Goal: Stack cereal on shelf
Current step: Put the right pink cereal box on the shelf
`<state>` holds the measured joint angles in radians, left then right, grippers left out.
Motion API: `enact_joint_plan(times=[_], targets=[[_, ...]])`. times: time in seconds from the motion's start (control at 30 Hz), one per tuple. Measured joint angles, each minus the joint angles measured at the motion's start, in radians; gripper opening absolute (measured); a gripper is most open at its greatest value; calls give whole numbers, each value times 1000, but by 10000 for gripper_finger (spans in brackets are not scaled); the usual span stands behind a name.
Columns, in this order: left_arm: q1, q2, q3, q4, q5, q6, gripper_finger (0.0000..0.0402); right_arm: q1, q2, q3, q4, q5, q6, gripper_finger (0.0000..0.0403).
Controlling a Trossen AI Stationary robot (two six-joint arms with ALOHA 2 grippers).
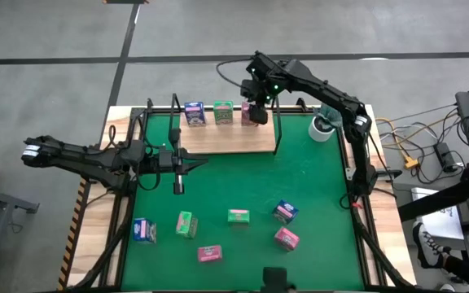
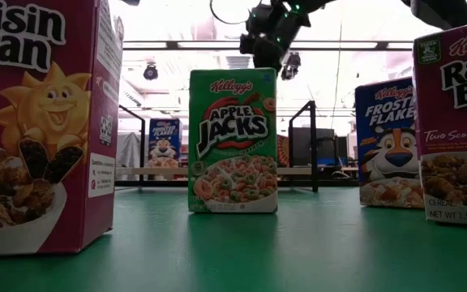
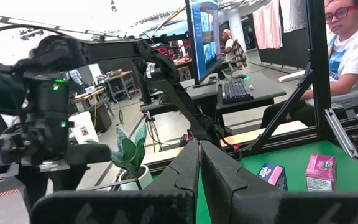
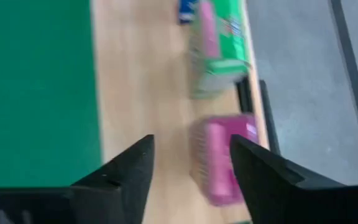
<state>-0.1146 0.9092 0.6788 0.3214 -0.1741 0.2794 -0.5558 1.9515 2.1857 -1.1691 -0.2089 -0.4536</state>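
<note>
three cereal boxes stand in a row along the far edge of the shelf (image 1: 226, 138): blue (image 1: 194, 112), green (image 1: 223, 112) and pink (image 1: 248, 113). the right gripper (image 4: 191, 163) hovers over the pink one, fingers apart, holding nothing. six boxes lie near the green mat's (image 1: 243, 183) front edge. the left gripper (image 1: 204, 162) rests closed beside the shelf's front left corner.

Black jointed arms (image 1: 316, 85) with green indicator lights.

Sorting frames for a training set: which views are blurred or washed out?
Right wrist view: motion-smeared, the pink box and green box on the shelf streaked. Low view: ceiling glare behind the Apple Jacks box; nearest boxes soft. Left wrist view: bright background, fingers dark. High view: evenly lit.
</note>
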Motion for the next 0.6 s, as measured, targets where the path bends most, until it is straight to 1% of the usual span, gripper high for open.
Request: enact_joint_plan(times=[0.07,0.13,0.23,0.33,0.4,0.53,0.6], targets=[[0,0,0,0,0,0,0,31,2,-8,8,1,9,154],[0,0,0,0,0,0,0,62,11,-20,22,31,9,120],[0,0,0,0,0,0,0,102,27,-51,55,125,-13,68],[0,0,0,0,0,0,0,119,45,-78,68,209,-38,24],[0,0,0,-4,0,0,0,119,55,-94,71,239,-41,14],[0,2,-1,-5,0,0,0,111,61,-128,85,313,-41,13],[0,3,-1,-5,0,0,0,100,61,-139,94,315,-40,13]])
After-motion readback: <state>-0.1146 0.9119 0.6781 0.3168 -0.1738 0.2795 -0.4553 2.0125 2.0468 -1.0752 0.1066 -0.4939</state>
